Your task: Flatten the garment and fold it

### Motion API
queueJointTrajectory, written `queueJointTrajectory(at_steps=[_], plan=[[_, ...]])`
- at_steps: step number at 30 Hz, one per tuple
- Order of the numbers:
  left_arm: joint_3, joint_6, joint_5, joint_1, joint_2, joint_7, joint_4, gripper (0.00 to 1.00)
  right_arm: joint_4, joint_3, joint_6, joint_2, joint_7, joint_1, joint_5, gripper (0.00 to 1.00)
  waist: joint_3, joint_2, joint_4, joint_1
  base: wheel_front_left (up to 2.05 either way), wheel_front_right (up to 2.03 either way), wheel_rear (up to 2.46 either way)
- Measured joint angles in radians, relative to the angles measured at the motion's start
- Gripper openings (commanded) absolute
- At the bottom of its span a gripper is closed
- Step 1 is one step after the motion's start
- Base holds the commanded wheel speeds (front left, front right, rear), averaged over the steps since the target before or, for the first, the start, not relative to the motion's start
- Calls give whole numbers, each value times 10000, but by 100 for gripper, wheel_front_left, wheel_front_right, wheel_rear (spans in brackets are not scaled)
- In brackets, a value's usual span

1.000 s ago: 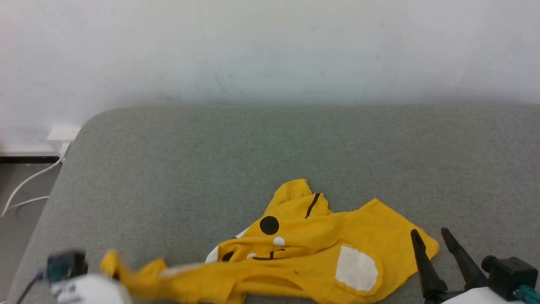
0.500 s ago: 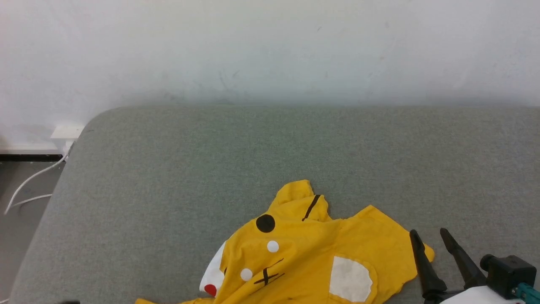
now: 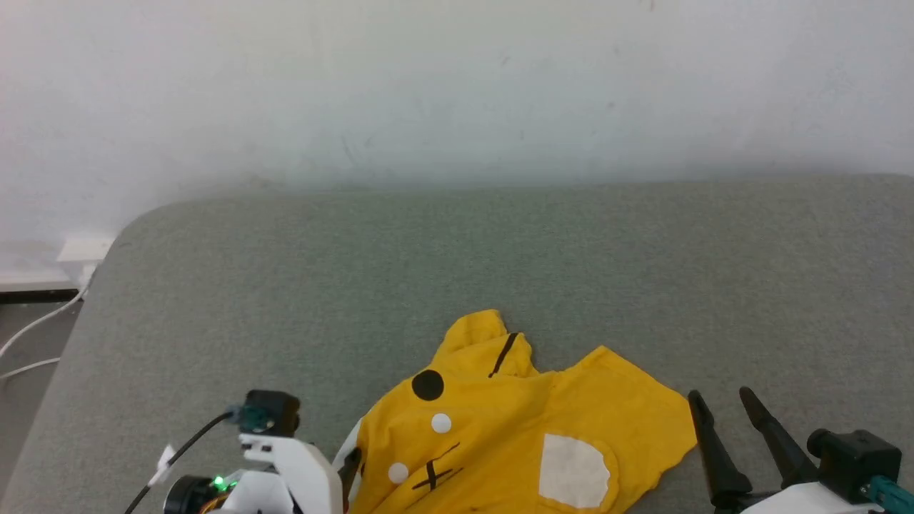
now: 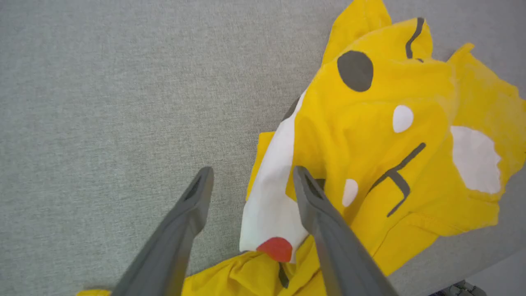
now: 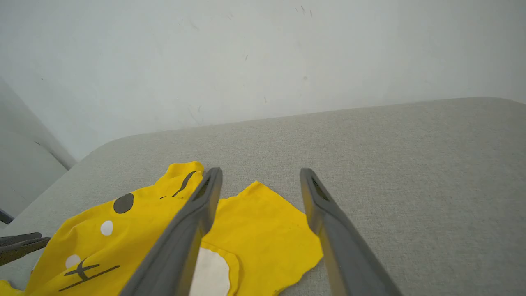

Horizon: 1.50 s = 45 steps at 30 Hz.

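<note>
The garment is a bright yellow T-shirt with black spots, white dots and a white patch. It lies crumpled at the near edge of the grey surface. My left gripper hovers open over the garment's left edge, one finger above its white and red print, holding nothing. My left wrist sits just left of the cloth. My right gripper stands open just right of the shirt's right edge. In the right wrist view the right gripper is empty, with the garment to its left.
The grey padded surface runs wide to the back and right, ending at a white wall. Its rounded far-left corner drops to the floor, where a white cable lies.
My left gripper has opened and let go of the garment's stretched left part, which has fallen back into a heap. The left arm now sits closer to the shirt. The head view has shifted slightly.
</note>
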State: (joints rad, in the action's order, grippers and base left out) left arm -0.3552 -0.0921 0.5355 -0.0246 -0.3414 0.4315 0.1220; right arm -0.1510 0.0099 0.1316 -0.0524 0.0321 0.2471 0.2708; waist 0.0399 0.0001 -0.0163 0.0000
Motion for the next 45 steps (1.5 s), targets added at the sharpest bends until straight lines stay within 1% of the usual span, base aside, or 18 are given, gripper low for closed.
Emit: queueJointTrajectory(at_steps=[4,5,6,7,8,9,13,16,20,24,28,32,33,34,35,37,40,45], plan=[[-612,474,-169,-805,-48,892,1093,100,-33,-23,0,0,36,-5,0,100,-93,0,273,0,0,0,0],[-740,581,-238,-967,-65,1095,1346,79,-33,-17,0,-2,42,-7,0,100,-120,0,349,0,0,0,0],[-842,692,-242,-1124,-56,1287,1607,47,-35,-27,0,2,40,-8,0,100,-149,0,429,0,0,0,0],[-920,754,-259,-1257,-56,1404,1835,35,-40,-25,0,0,44,-12,0,100,-178,0,506,0,0,0,0],[-995,817,-314,-1395,-59,1453,2054,16,-46,-12,0,-2,42,-13,0,100,-209,0,591,0,0,0,0],[-1055,876,-314,-1531,-48,1590,2284,0,-48,-27,0,4,40,-13,2,100,-240,0,672,0,0,0,0],[-1101,1089,-301,-2009,-46,1714,2847,0,-48,-48,0,0,42,-32,4,100,-373,0,973,-1,0,0,0],[-936,953,-466,-2446,-54,980,2963,0,-46,-130,0,2,38,-64,4,100,-469,0,1180,1,0,0,0],[-596,727,-777,-3609,-13,-102,2980,0,-46,-146,0,0,35,-164,19,100,-622,0,1353,0,0,0,0],[-328,713,-813,-5085,127,-454,3317,0,-84,-35,0,-4,15,-517,19,100,-929,0,1485,1,0,0,0],[-209,736,-903,-6435,102,-531,4105,0,-50,190,0,2,-107,-943,46,100,-1360,0,1699,1,0,0,0],[-203,928,-943,-7011,96,-734,5227,0,173,326,0,0,-336,-1207,123,100,-1806,0,1967,3,0,0,0],[-192,968,-892,-7012,142,-771,5497,12,234,339,0,0,-372,-1250,125,100,-1898,0,2041,3,0,0,0],[-155,1005,-809,-6998,209,-830,5749,48,286,355,0,2,-428,-1268,123,100,-1972,0,2113,3,0,0,0],[-117,1003,-750,-6979,284,-972,5954,100,332,353,0,2,-454,-1275,123,100,-2039,0,2179,2,0,0,0],[42,995,-537,-6870,454,-1413,6186,100,391,355,0,-2,-520,-1277,102,100,-2107,0,2284,3,0,0,0],[366,815,-284,-6386,702,-2495,6224,100,405,382,0,0,-516,-1276,-48,100,-2037,0,2307,0,0,0,0],[836,426,-136,-5090,855,-4387,5563,100,222,380,0,4,-389,-1222,-500,100,-1752,0,2149,0,0,0,0]])
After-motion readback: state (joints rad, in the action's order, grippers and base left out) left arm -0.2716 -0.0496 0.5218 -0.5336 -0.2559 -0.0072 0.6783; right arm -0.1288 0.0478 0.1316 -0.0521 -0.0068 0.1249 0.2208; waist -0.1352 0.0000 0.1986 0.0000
